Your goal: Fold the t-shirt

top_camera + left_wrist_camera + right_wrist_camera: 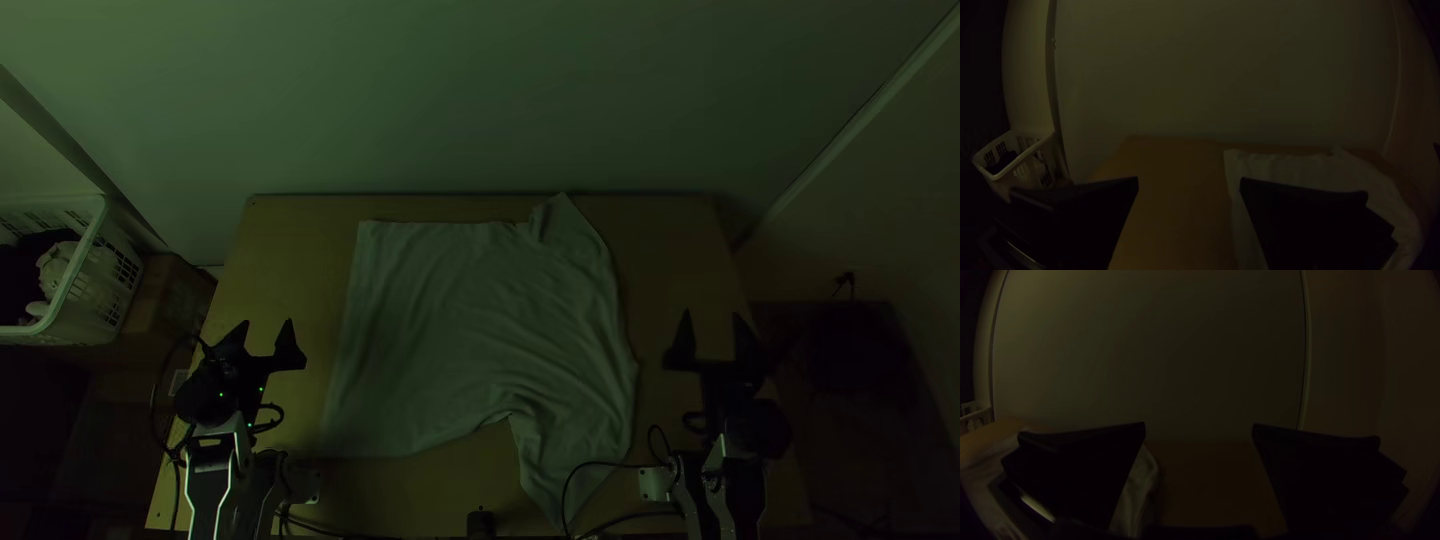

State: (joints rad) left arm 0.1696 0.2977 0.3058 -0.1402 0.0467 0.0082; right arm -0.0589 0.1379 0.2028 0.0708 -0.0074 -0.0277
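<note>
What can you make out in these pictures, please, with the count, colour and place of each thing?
T-shirt: 1, pale, spread mid-table, one part reaching the near edge
Table: 1, light wood, under the t-shirt
Basket: 1, white, left of the table, clothes inside
Box: 1, brown, beside the basket
Small object: 1, dark, table's near edge, unidentifiable
Wall: pale, behind the table
Cables: several, black, by the arms
Arms: 2, silver and black, near corners
Left gripper, right gripper: 2, black, either side of the t-shirt, open
</note>
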